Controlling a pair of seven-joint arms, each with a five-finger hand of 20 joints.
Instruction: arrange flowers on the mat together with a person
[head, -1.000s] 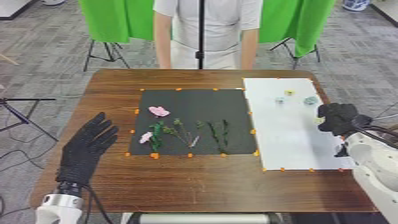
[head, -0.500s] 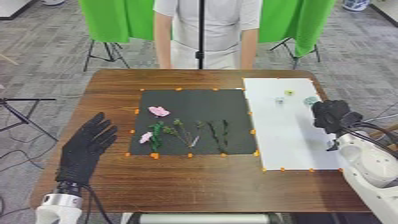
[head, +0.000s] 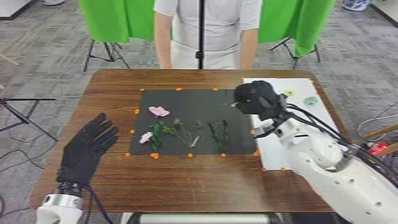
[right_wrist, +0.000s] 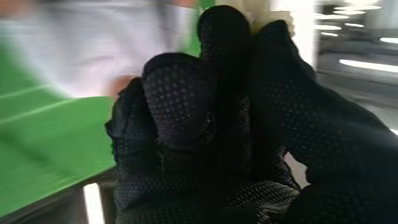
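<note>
The left hand (head: 87, 145) rests open, fingers straight, over the table left of the black mat (head: 182, 102). Over that mat's upper right edge is the right hand (head: 256, 100), a small pale bit showing at its left side. In the right wrist view the right hand (right_wrist: 191, 110) has its fingers and thumb together on a pale yellowish flower (right_wrist: 277, 18), partly hidden behind the fingertips. On the black mat lie a pink flower (head: 159, 111), a lighter pink flower (head: 147, 137) with a green stem, branching stems (head: 182, 134) and dark green stems (head: 222, 136).
The white mat (head: 306, 89) at the right carries a small yellow flower (head: 289, 92) and a pale blue-green one (head: 310, 101). The right arm crosses its lower part. Orange tape pieces line both mats. A person stands at the table's far edge.
My right hand has moved left from the white mat's right edge to the black mat's upper right edge, with its arm now crossing the white mat. The left hand has stayed still.
</note>
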